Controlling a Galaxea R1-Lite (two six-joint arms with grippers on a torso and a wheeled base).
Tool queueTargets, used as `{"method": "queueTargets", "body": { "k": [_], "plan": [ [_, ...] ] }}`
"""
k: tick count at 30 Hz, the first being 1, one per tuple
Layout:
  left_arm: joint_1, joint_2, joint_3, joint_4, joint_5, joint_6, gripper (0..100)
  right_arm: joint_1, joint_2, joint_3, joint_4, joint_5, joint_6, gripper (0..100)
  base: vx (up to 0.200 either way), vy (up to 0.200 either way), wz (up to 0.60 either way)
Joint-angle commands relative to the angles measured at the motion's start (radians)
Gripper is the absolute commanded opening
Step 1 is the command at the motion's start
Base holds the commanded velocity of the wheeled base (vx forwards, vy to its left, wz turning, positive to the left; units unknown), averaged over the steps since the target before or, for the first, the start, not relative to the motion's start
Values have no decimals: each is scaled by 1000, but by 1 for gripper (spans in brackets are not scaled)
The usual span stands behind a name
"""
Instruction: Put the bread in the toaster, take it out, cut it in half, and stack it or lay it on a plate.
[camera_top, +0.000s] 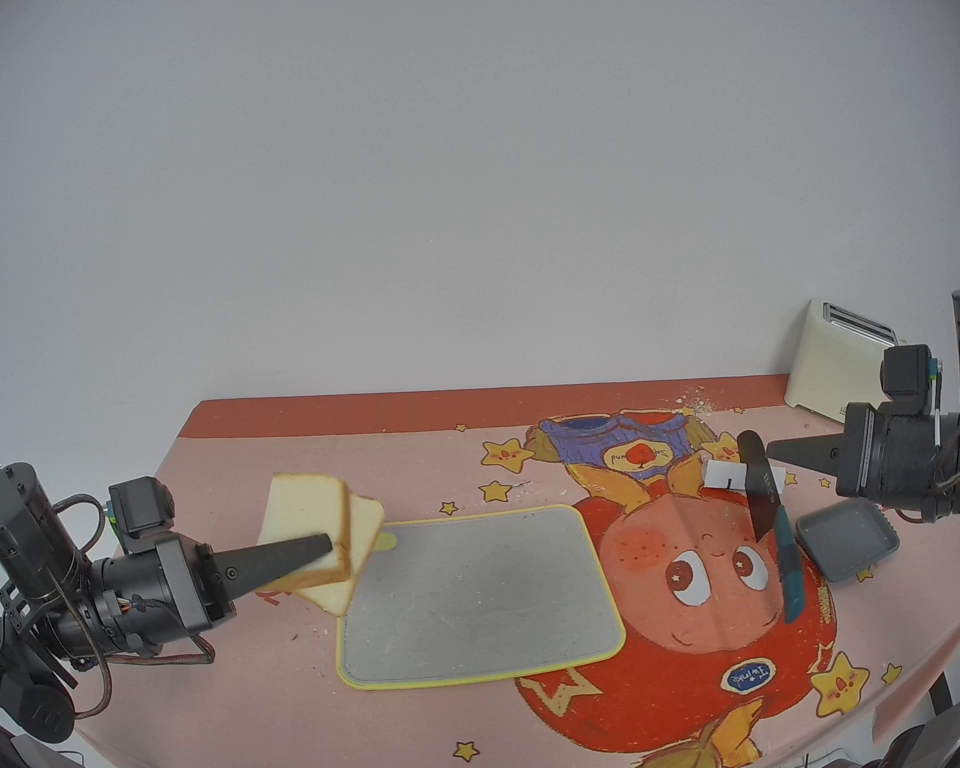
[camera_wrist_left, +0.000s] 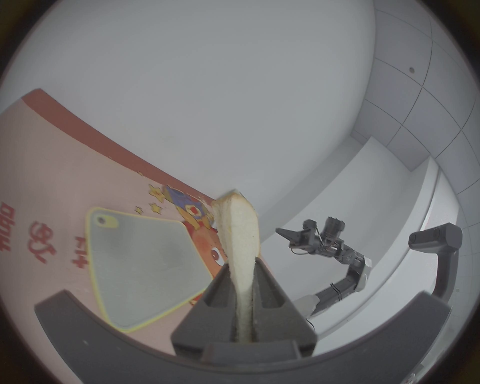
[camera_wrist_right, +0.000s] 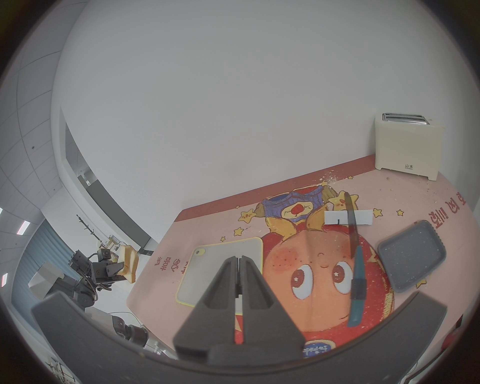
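My left gripper (camera_top: 322, 546) (camera_wrist_left: 243, 274) hangs above the table's left side, beside the cutting board's far-left corner, shut on pale bread (camera_top: 305, 528) (camera_wrist_left: 237, 232) held upright on edge. A second slice (camera_top: 358, 562) shows just behind the first; whether it is gripped too I cannot tell. The grey, yellow-rimmed cutting board (camera_top: 480, 600) (camera_wrist_right: 215, 267) lies bare in the middle. My right gripper (camera_top: 778, 452) (camera_wrist_right: 240, 264) hovers shut and holding nothing at the right, above the knife (camera_top: 778, 535) (camera_wrist_right: 356, 260). The cream toaster (camera_top: 838, 362) (camera_wrist_right: 407, 145) stands at the back right.
A small dark grey square plate (camera_top: 848, 540) (camera_wrist_right: 412, 255) sits right of the knife. The knife's dark blade rests on a white holder (camera_top: 722, 474), its teal handle pointing toward me. The cartoon tablecloth covers the table; a wall rises right behind it.
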Motion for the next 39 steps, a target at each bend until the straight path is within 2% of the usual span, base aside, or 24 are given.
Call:
{"method": "queueTargets", "body": {
  "k": [1,5,11,18,22,25,30,34,36,38,39],
  "plan": [
    [-67,2,-23,28,0,0,0,-13,4,-5,0,1,-3,0,0,-200,0],
    [-142,28,-57,79,0,0,0,-13,9,-2,0,1,-4,0,0,-200,0],
    [-200,90,-118,120,0,1,0,-13,8,-1,1,1,-4,0,0,-200,0],
    [-219,188,-180,123,-1,4,0,-14,9,1,1,1,-4,0,0,-200,0],
    [-235,254,-238,123,-3,4,0,-45,9,-8,-2,5,-6,0,0,-200,0],
    [-269,324,-293,123,-3,1,0,-82,12,-28,-2,11,-27,0,0,-200,0],
    [-304,401,-321,116,-3,0,0,-102,12,-38,-2,14,-32,0,0,-200,0],
    [-321,435,-342,120,-4,-5,0,-148,6,-54,-2,15,-43,0,0,-200,0],
    [-321,442,-365,123,-6,-14,0,-151,4,-56,-2,15,-47,0,0,-200,0],
    [-320,444,-392,125,-13,-48,0,-151,4,-56,-2,15,-47,0,0,-200,0],
    [-318,444,-413,125,-20,-80,0,-151,4,-56,-2,15,-47,0,0,-200,0]
  ]
}}
